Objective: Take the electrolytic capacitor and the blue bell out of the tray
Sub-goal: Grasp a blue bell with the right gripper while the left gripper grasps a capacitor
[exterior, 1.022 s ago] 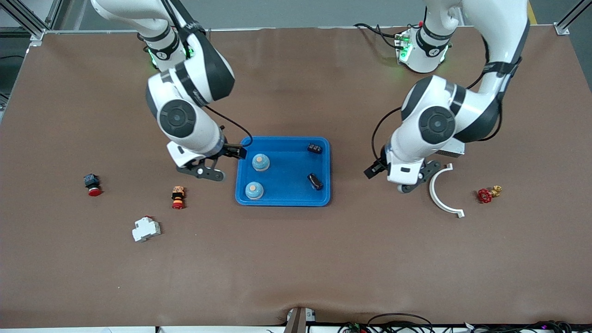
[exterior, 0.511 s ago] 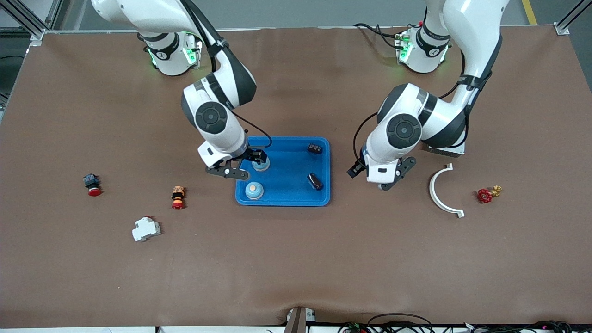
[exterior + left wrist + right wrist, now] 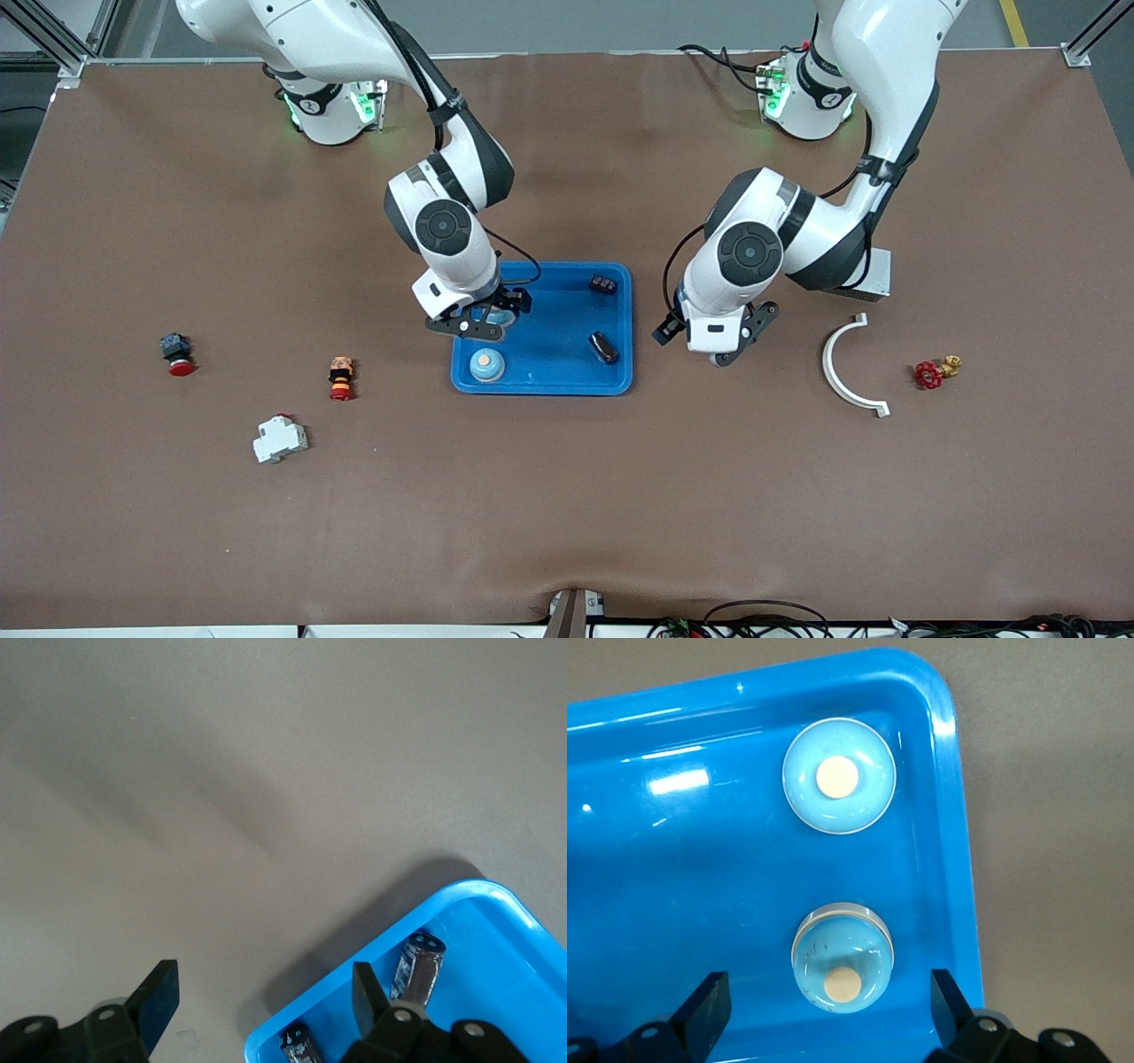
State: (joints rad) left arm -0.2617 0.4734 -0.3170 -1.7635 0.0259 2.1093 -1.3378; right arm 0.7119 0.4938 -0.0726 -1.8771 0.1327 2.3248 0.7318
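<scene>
On the brown table, the things nearest the front camera lie toward the right arm's end: a white breaker block, an orange and red push button and a red and black button. Toward the left arm's end lie a white curved bracket and a red valve handle.

The blue tray sits mid-table between the arms. In it, nearest the front camera, stands a bell: a pale blue dome with a cream button on top, round and glossy. Beside it, toward the left arm's end, lies a capacitor, a short dark cylinder on its side. A second bell of the same look stands farther from the camera, with a grey rim at its base; the right gripper hangs right over it, jaws wide apart, one finger on each side and not touching. A second capacitor, dark with a silvery end, lies in the tray's farthest corner on the left arm's side.

The left gripper hovers over bare table just beside the tray's edge, jaws apart and empty.
</scene>
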